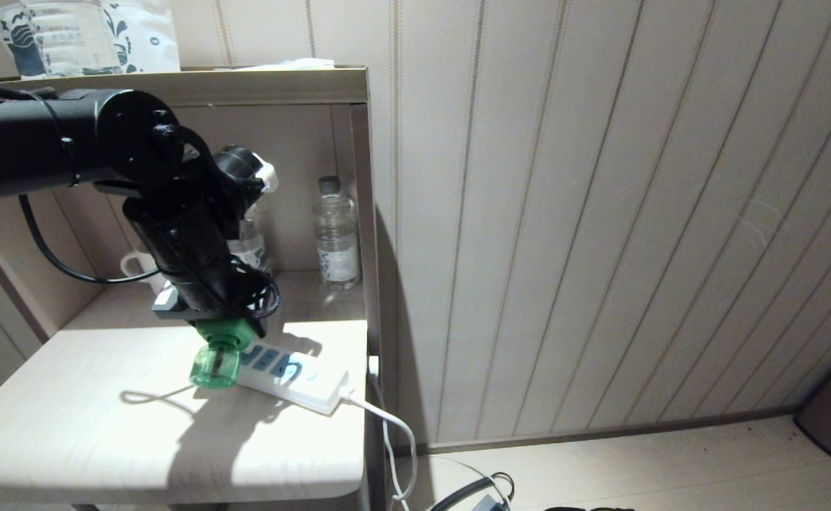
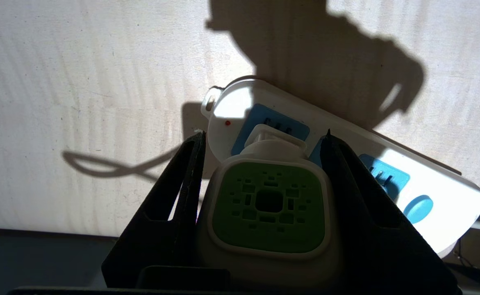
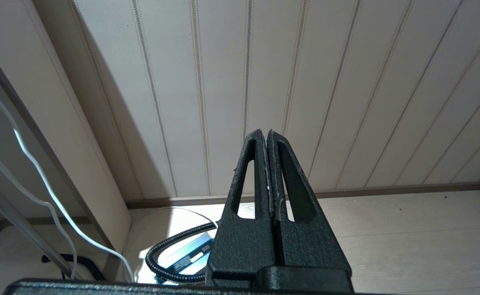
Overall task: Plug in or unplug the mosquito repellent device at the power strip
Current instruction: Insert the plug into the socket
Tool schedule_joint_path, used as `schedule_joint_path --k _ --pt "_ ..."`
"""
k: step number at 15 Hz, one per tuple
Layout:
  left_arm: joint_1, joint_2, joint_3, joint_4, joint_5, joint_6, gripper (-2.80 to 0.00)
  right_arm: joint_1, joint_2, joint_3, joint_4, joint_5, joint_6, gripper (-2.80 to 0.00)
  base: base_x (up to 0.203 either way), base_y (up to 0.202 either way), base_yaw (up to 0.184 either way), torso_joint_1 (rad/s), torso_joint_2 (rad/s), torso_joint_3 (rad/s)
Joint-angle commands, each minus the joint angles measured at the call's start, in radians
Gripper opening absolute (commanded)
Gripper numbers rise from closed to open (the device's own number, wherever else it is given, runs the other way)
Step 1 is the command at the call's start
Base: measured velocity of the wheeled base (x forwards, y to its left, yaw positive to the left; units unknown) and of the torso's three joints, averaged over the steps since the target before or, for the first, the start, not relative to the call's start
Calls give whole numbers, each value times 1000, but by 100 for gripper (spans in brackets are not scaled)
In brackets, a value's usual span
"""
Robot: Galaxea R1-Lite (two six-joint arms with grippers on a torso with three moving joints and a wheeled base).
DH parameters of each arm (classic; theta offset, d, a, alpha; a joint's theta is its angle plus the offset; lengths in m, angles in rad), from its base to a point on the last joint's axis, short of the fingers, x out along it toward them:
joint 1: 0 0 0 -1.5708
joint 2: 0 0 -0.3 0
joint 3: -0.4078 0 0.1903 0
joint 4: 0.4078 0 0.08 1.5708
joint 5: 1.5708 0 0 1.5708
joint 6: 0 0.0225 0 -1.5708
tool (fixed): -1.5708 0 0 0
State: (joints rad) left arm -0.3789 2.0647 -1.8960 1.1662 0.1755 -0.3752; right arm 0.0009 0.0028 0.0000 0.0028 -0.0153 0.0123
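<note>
The left gripper [image 2: 264, 139] points down over the table [image 1: 103, 426] and has the repellent [image 1: 218, 355] clamped between its two black fingers [image 2: 182, 184], one on each side of the white-and-green cap. In the left wrist view the cap's green vented face fills the gap between the fingers, and its white plug end sits right at the first blue socket of the strip [image 2: 436, 205], near the end with the small red dot. Whether the prongs are inside the socket or only just above it, I cannot tell; they are hidden by the cap.

From the head view the green bottle hangs out below the gripper on the near-left end of the strip [image 1: 301, 380], tilted towards the front of the table. The strip lies slantwise on the table near its right edge, and its white cord [image 1: 387, 426] runs off that edge and down towards the floor.

Behind the table, a recessed shelf holds a clear water bottle [image 1: 336, 234] standing upright, and a white mug [image 1: 138, 270] shows partly behind the arm.

The right gripper [image 3: 267, 135] is parked low, well away from the table, its fingers pressed together on nothing, facing the panelled wall [image 3: 346, 82] and the floor.
</note>
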Motion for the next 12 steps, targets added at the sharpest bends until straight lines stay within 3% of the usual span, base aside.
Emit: schedule_joint_path --k 1,6,12 --pt "2 21 0 9 2 -1 -280 2 0 0 0 0 0 -280 0 0 0 0 0 0" --pt "2 14 0 12 4 22 -280 1 0 0 0 0 0 -280 0 0 0 0 0 0" --pt "8 31 0 8 4 110 -280 1 0 0 0 0 0 -280 0 0 0 0 0 0"
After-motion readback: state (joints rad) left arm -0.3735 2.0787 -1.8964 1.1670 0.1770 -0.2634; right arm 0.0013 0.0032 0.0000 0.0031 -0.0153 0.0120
